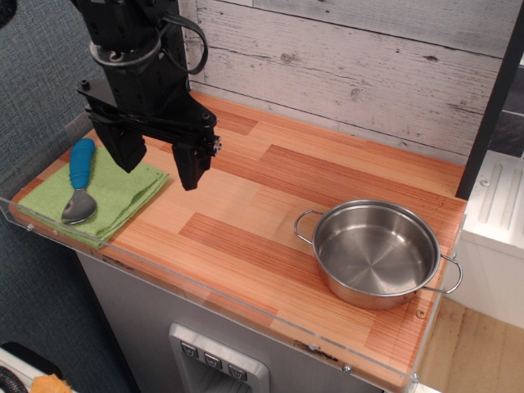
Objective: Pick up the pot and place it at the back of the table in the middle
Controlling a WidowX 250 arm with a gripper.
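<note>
The pot (377, 252) is a shallow shiny steel pot with two wire loop handles. It stands upright and empty at the front right of the striped wood table (270, 188). My gripper (160, 168) is black and hangs open over the left part of the table, above the right edge of the green cloth. Its two fingers (190, 168) are spread wide with nothing between them. The gripper is far to the left of the pot and clear of it.
A green cloth (106, 196) lies at the left end with a blue-handled metal spoon (79, 182) on it. A clear acrylic rim (205, 291) runs along the front edge. A white plank wall (368, 65) stands behind the table.
</note>
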